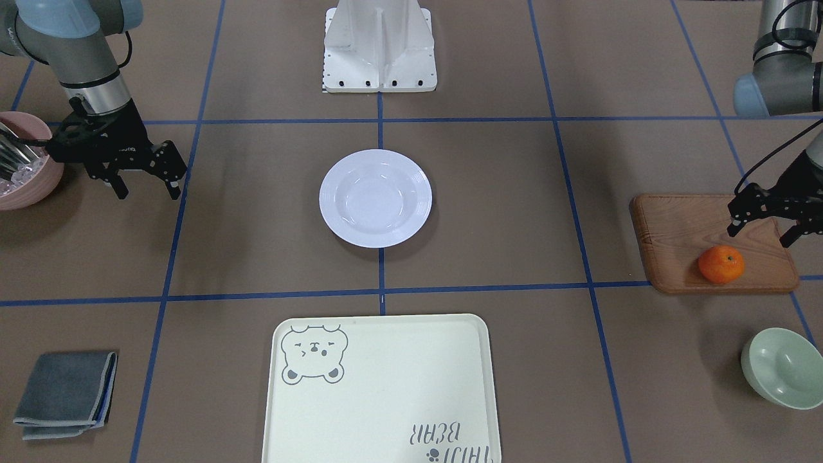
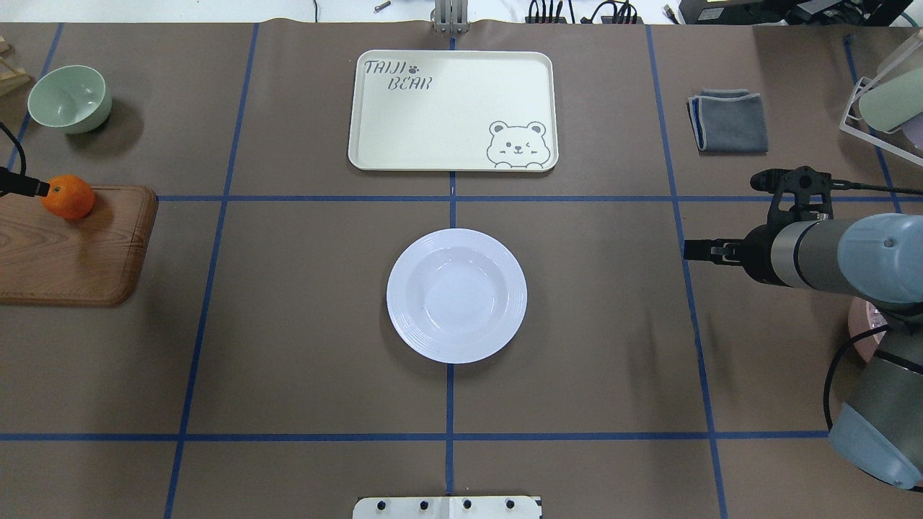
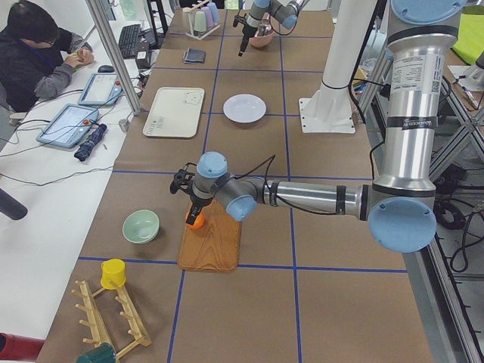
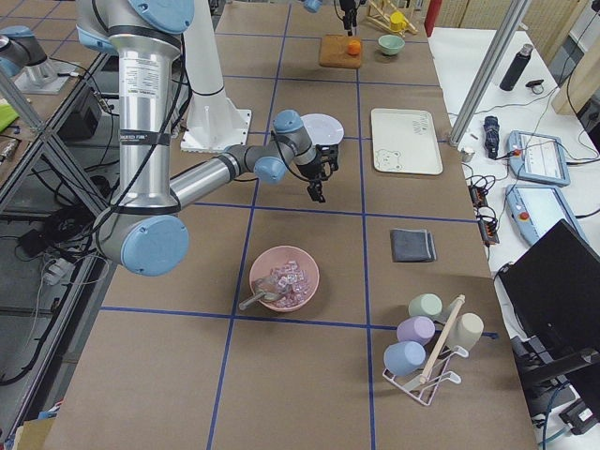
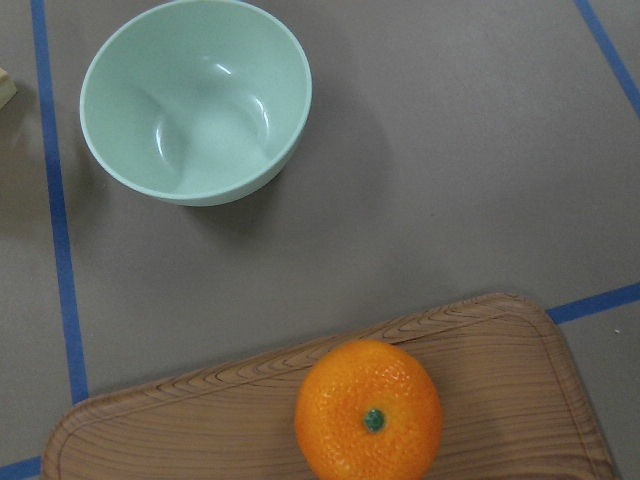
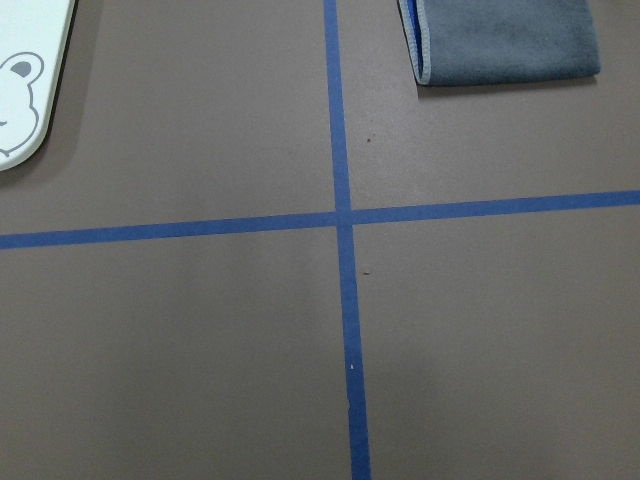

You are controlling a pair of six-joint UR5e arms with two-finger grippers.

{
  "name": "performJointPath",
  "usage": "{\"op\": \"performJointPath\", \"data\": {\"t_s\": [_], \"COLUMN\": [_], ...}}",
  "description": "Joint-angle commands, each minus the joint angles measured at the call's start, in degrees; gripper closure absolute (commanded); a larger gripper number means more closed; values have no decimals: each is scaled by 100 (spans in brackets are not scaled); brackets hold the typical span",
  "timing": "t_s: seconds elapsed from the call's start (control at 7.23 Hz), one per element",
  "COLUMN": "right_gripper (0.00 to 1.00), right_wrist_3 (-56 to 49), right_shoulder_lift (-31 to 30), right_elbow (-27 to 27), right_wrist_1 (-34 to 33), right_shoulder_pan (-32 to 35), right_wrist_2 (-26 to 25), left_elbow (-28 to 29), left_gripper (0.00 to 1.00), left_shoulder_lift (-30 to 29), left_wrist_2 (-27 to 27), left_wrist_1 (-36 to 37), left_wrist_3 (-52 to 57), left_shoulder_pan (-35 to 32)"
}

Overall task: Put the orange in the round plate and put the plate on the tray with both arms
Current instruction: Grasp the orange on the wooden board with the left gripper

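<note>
In the front-facing view we see the orange (image 1: 721,264) at the right of the frame, resting on the lower right part of a wooden board (image 1: 675,231). The left end effector (image 1: 760,231) hangs over that board just above the fruit in the picture, its fingers spread apart and holding nothing. We cannot tell how high it hangs above the orange. From the left wrist camera we find the orange in the lower middle of the frame, stem dot up, with a mint-green bowl (image 5: 195,100) in the upper left.

The round plate (image 1: 375,198) sits upright and bare at the centre of the counter (image 1: 257,244). The tray (image 1: 386,386) lies at the bottom centre of the frame, well apart from the plate and with nothing on it.

At the left of the frame the right end effector (image 1: 149,191) hovers beside a pink bowl (image 1: 26,186), fingers likewise apart and holding nothing. A folded grey cloth (image 1: 64,386) lies in the lower left corner.
</note>
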Motion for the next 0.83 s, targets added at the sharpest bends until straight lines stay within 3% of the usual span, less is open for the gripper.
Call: {"op": "performJointPath", "data": {"t_s": [0.0, 0.28, 0.69], "right_gripper": [0, 0, 0], "right_wrist_3": [3, 3, 3], "right_shoulder_lift": [4, 13, 21], "right_elbow": [-21, -30, -38], "right_wrist_1": [4, 4, 4], "right_shoulder_pan": [-34, -43, -43], "right_wrist_2": [-20, -20, -20], "left_elbow": [494, 731, 962], "left_gripper": [1, 1, 1], "left_shoulder_lift": [-353, -537, -530], "left_wrist_2": [36, 385, 405], "left_wrist_1": [-227, -210, -244], "left_wrist_3": [-143, -214, -188], "left_shoulder_pan": [205, 424, 460]}}
